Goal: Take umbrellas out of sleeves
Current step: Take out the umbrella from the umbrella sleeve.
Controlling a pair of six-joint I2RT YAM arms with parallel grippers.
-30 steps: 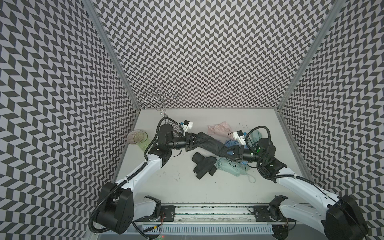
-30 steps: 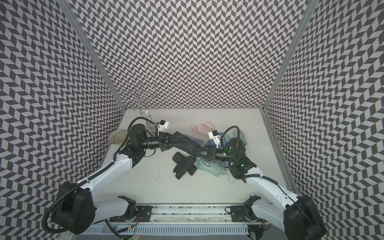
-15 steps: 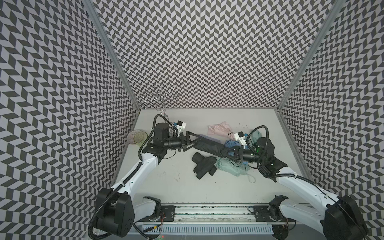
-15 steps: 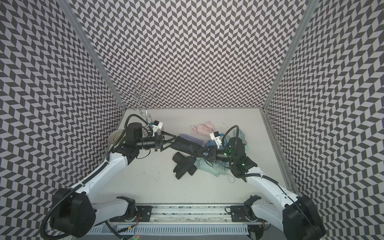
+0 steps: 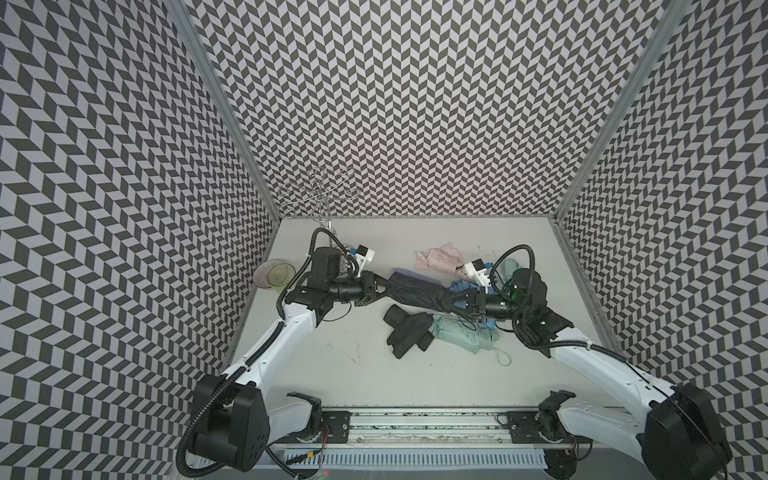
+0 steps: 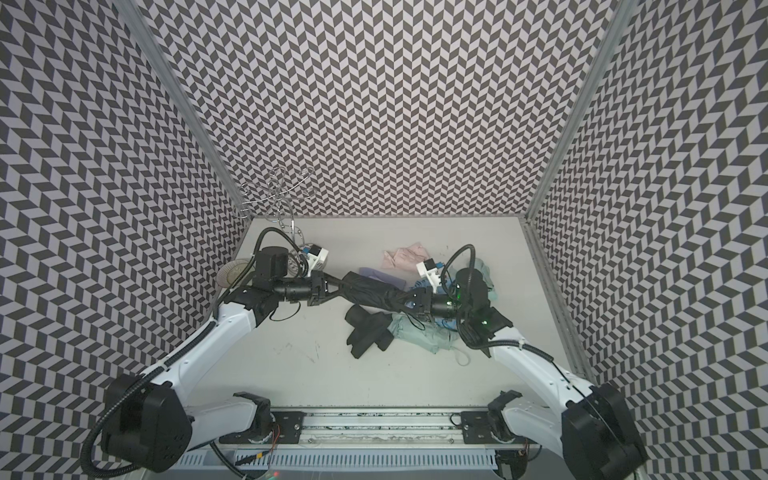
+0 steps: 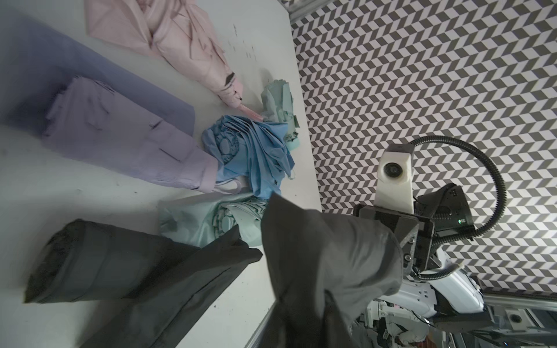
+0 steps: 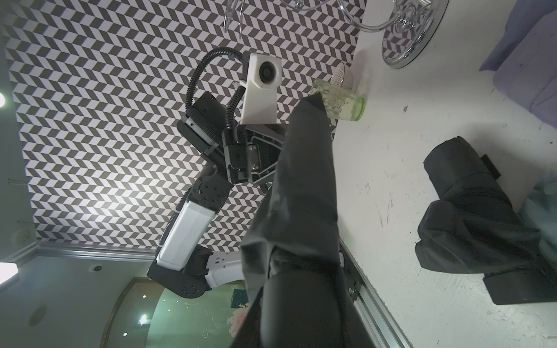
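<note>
The left arm (image 5: 291, 328) and the right arm (image 5: 590, 361) hold one black sleeve (image 5: 409, 291) stretched between them, off the table (image 5: 332, 374). The left arm's jaws are pressed together on the thin, flat end of the sleeve. The right arm's jaws pinch the thick end, where the black umbrella (image 6: 392, 298) fills the sleeve. Whether they grip its handle or only cloth cannot be told.

In both top views the sleeve slants across the middle of the table, above a lilac sleeve (image 7: 90, 78) and a lilac umbrella (image 7: 129, 147) that lie side by side. A light blue umbrella (image 7: 256, 150) touches the lilac one's handle end. A pink umbrella (image 5: 440, 259) lies nearer the back wall, and a mint green umbrella (image 7: 280, 102) lies just beside its tip.

Nearer the arms' bases, a second black umbrella (image 7: 90, 262) lies out of its cover, with a flat black sleeve (image 7: 187, 286) partly over it. Another mint green umbrella (image 5: 461, 336) touches that pair. Clear cups (image 5: 276, 274) sit by the left wall, and a wire stand (image 5: 320, 199) is in the back left corner.
</note>
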